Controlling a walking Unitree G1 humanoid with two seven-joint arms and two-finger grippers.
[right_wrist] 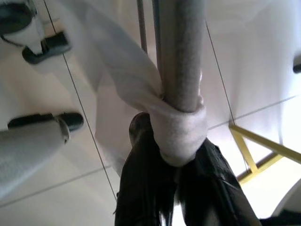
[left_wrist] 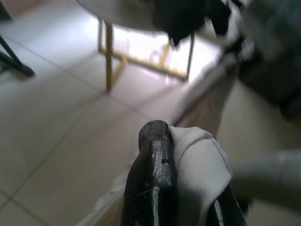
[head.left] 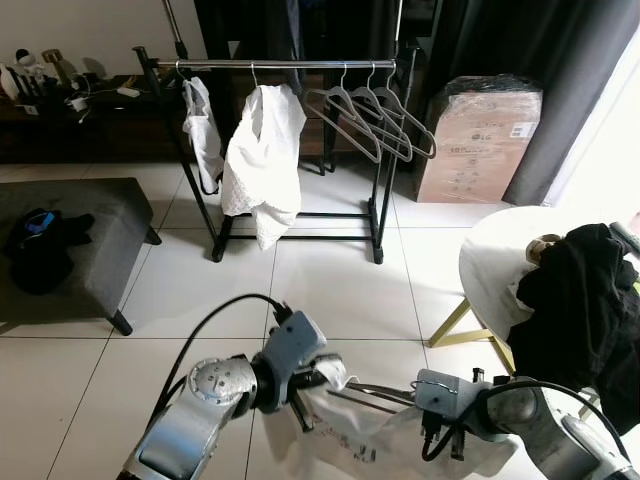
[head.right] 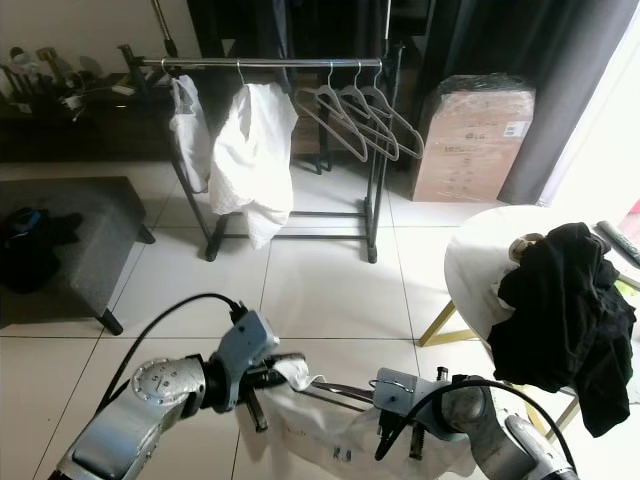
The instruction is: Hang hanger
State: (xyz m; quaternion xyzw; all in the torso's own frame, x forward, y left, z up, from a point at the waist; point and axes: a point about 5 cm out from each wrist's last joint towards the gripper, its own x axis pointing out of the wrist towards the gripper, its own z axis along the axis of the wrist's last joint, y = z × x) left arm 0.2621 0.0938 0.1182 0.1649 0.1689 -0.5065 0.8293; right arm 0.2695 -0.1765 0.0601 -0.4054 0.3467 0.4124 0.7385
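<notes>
Right gripper [right_wrist: 175, 162] clamps cloth-wrapped hanger [right_wrist: 181, 61]

White tiled floor [head.left: 330, 290]; clothes rack [head.left: 290, 65], grey ottoman [head.left: 95, 235], round table [head.left: 500, 265]

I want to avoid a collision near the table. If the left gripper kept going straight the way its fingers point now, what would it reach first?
Most likely the right gripper gripping the hanger: the left gripper, shut on the white garment, points across at it. The round table lies beyond; depth is unclear.
</notes>
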